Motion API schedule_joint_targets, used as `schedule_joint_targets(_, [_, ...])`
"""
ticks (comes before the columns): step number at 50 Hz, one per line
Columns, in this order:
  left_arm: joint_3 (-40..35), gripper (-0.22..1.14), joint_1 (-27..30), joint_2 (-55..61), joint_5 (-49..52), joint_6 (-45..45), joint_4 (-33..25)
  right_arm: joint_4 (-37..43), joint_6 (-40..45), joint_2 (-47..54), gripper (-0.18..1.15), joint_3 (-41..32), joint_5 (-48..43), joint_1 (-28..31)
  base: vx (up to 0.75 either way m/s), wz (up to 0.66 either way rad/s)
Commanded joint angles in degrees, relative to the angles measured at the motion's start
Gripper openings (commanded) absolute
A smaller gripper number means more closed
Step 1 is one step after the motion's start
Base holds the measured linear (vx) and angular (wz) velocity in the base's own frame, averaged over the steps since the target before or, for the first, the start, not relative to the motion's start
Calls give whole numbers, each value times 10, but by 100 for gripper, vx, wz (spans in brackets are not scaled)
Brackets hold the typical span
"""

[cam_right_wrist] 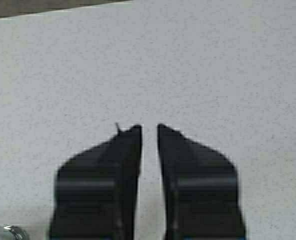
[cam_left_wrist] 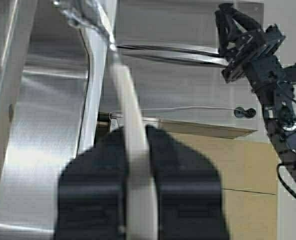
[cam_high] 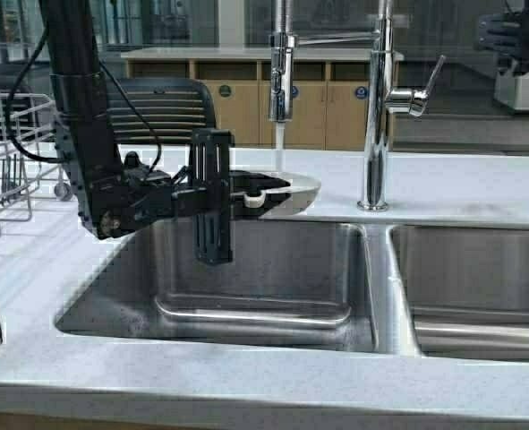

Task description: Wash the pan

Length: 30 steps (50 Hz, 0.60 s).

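The white pan (cam_high: 293,189) is held almost level over the back of the left sink basin (cam_high: 264,278), seen nearly edge-on. A thin stream of water (cam_high: 279,149) runs from the pull-down spray head (cam_high: 281,81) onto it. My left gripper (cam_high: 253,194) is shut on the pan's white stub handle; in the left wrist view the white handle (cam_left_wrist: 136,170) sits pinched between the two dark fingers of that gripper (cam_left_wrist: 134,131). The red mark inside is hidden. My right gripper (cam_high: 515,40) is parked high at the far right, slightly open and empty, over speckled counter (cam_right_wrist: 149,129).
A chrome faucet (cam_high: 376,116) with a side lever stands between the left basin and the right basin (cam_high: 479,287). A wire dish rack (cam_high: 4,157) stands on the counter at the left. A dark slatted chair back (cam_high: 161,107) is behind the left arm.
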Motion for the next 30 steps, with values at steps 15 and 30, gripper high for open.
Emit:
schedule_joint_targets(15, [-7, 2, -2, -11, -24, 12, 1, 1, -1, 43, 5, -122, 66, 114, 0, 0])
schedule_joint_targets(30, [-10, 2, -2, -7, -31, 13, 0, -1, -4, 30, 5, -149, 96, 136, 0, 0])
